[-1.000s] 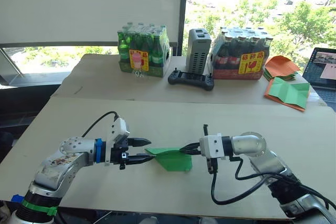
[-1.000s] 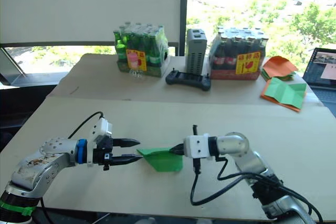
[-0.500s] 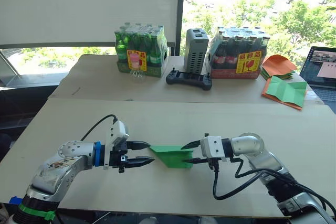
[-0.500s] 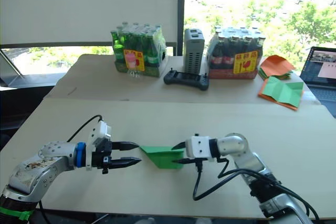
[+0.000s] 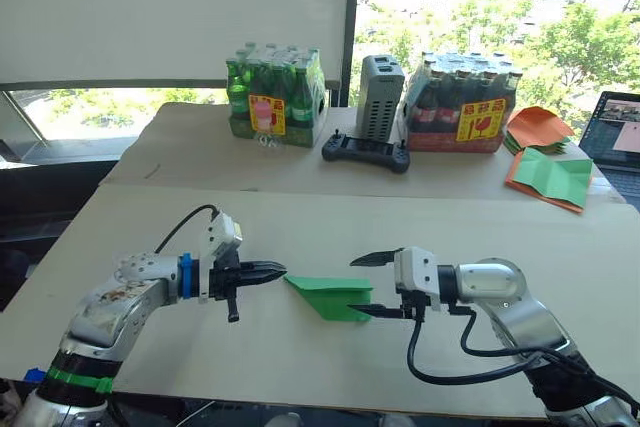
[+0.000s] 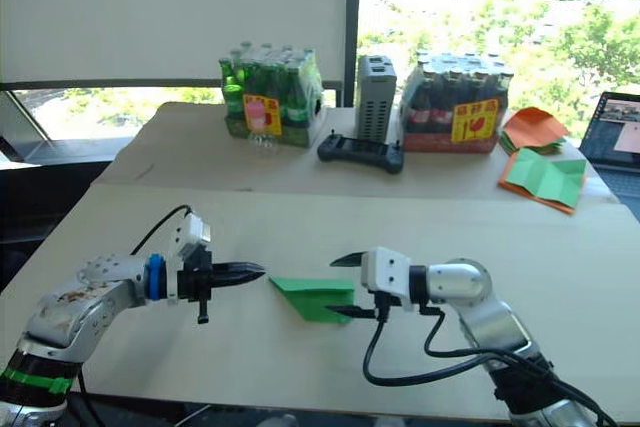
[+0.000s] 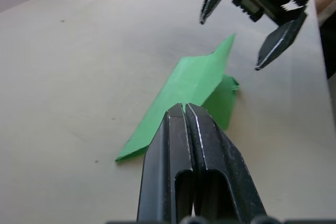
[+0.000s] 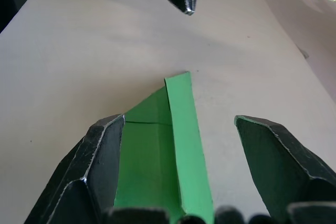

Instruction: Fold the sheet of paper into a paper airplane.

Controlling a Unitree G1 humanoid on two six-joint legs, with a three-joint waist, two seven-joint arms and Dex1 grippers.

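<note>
The bright green sheet of paper lies on the near table, folded into a narrow pointed wedge, a paper airplane shape with one raised crease. My left gripper is shut with nothing in it, its tips a short gap from the wedge's left point. My right gripper is open at the wedge's right end. Its fingers stand on either side of the paper without pinching it. Seen from the left wrist, the right gripper hangs open beyond the paper.
On the far table stand a pack of green bottles, a grey box, a black controller and a pack of dark bottles. Orange and green sheets and a laptop lie at the far right.
The right gripper has opened and let go of the green paper, which now rests on the table. The left gripper has shut and drawn slightly back from the paper.
</note>
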